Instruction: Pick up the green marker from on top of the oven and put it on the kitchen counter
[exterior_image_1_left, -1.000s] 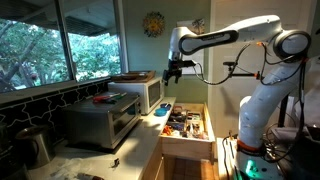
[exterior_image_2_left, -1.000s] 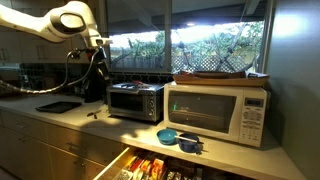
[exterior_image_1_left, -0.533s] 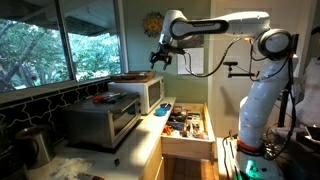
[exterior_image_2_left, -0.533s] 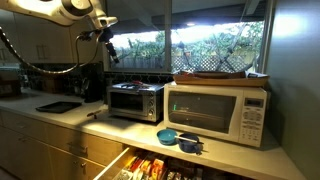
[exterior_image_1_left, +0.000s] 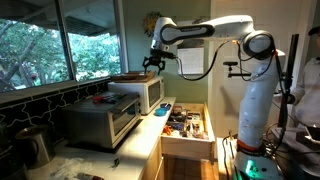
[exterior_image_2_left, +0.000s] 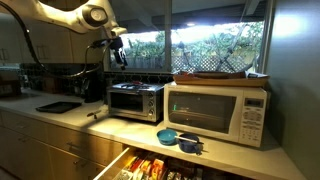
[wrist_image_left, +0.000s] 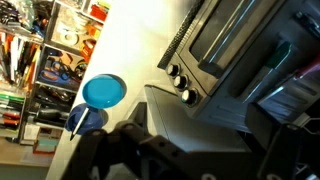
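Black and blocky, the claw (exterior_image_1_left: 153, 62) hangs high above the oven (exterior_image_1_left: 100, 122), well clear of its flat top, with the white arm stretched out behind it. Seen in an exterior view against the bright window, the claw (exterior_image_2_left: 118, 50) is only a dark shape, and I cannot tell whether its fingers are spread or closed on anything. The oven (exterior_image_2_left: 135, 100) is a boxy silver-grey case with a wide dark glass door. In the wrist view its round knobs (wrist_image_left: 180, 82) sit beside the door. The green marker shows on the oven top in that view. Other small coloured bits on the oven top are too small to name. Beside the oven stands a white microwave (exterior_image_2_left: 215, 112). A glossy blue bowl (wrist_image_left: 104, 92) rests on the pale, smooth kitchen counter (wrist_image_left: 130, 45), in front of the microwave.
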